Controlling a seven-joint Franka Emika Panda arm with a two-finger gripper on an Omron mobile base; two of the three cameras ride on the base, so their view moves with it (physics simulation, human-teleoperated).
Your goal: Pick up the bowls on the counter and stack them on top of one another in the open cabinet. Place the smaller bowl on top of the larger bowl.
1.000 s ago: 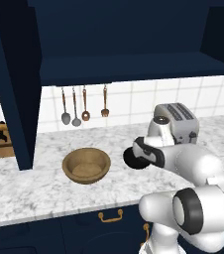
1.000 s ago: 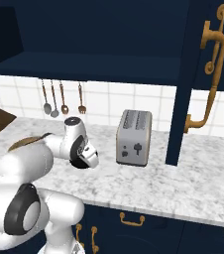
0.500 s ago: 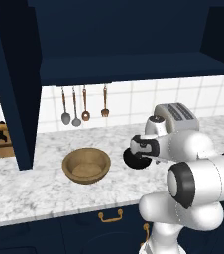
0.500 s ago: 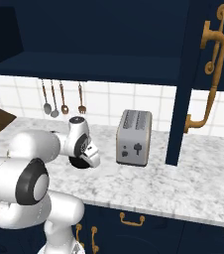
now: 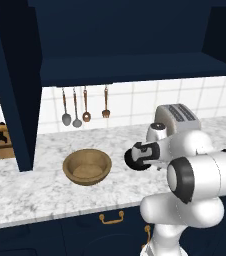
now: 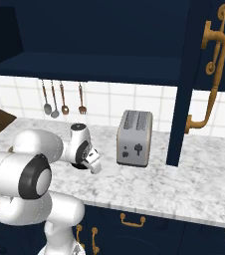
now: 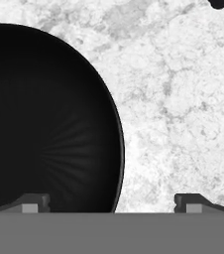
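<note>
The smaller bowl, glossy black, sits on the counter right of the larger bowl, a wide tan wooden one. My gripper hangs low over the black bowl and covers much of it. In the hand view the gripper is open and straddles the rim of the black bowl: one fingertip is over the bowl's inside, the other over bare marble. From the right, the gripper hides nearly all of the black bowl. The open cabinet spans the wall above.
A silver toaster stands just behind the hand, also seen from the right as the toaster. Utensils hang on the tiled wall. A knife block sits at the far left. An open cabinet door with a brass handle stands to the right.
The arm's elbow has swung up and inward, and the hand has shifted slightly left over the black bowl. The jaws stay open and both bowls are where they were.
</note>
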